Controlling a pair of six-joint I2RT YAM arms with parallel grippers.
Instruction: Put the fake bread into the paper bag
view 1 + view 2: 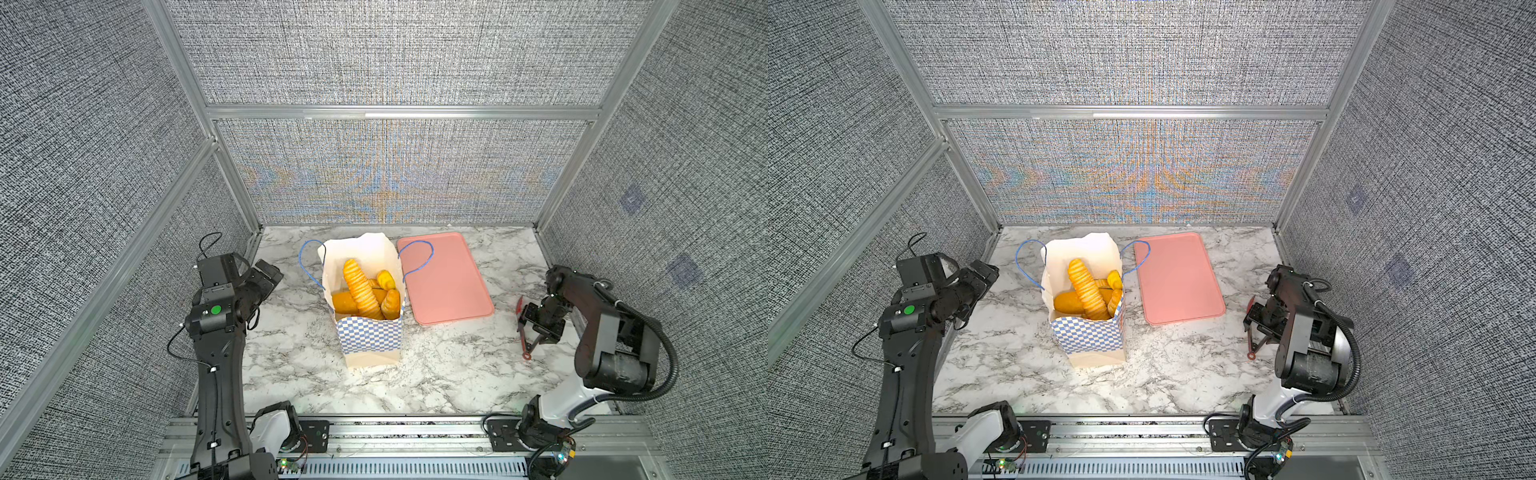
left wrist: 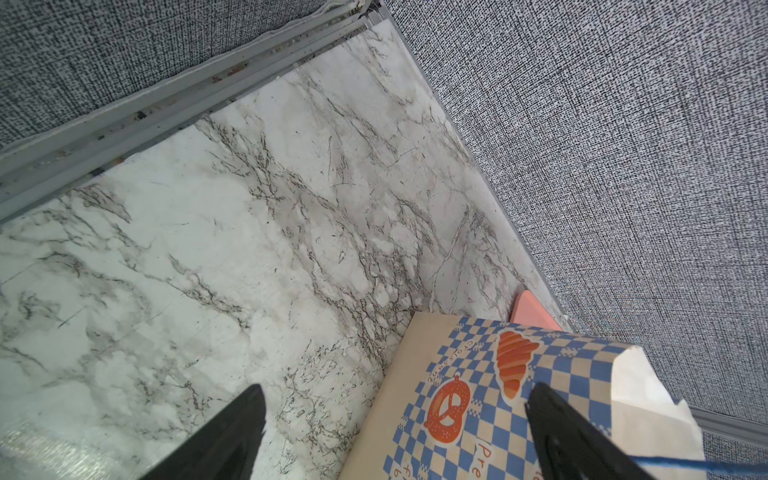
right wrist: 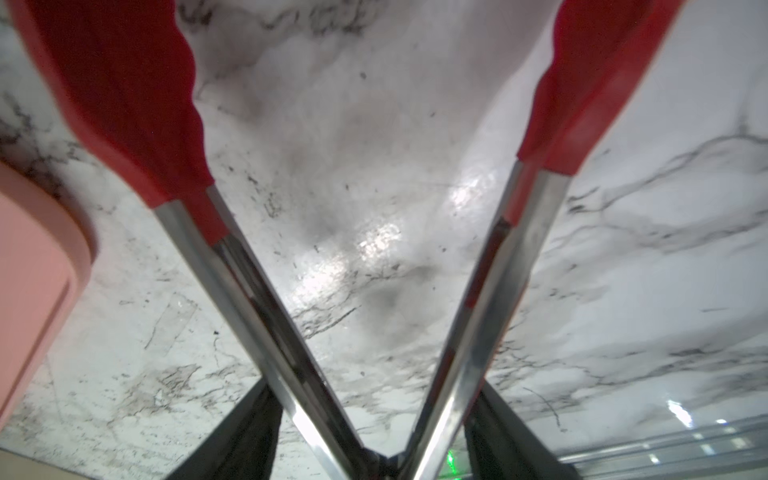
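Right claw (image 1: 535,334) sits low over the table (image 1: 436,374). Its fingers lie against the outside of both steel arms of the red tongs (image 3: 249,291), so it is grasping them, though lightly by the look of it: the tongs stand sprung wide with nothing between their red pads. Just inboard of the claw lies the pink tray (image 1: 446,282), bare. Past the tray, further from the claw, the paper bag (image 1: 370,336) stands upright with the fake bread (image 1: 360,286) down inside it, the baguette leaning across the loaves, and we see none outside. Beyond the bag, far across from our claw, the left claw (image 2: 397,388) hangs spread wide, gripping nothing.

We reckon this is the put-down of the tool. To do it well, we let the arms spread gently so the spring doesn't kick, settle the tongs flat on the marble, then lift straight up, clear of the tray's rim.
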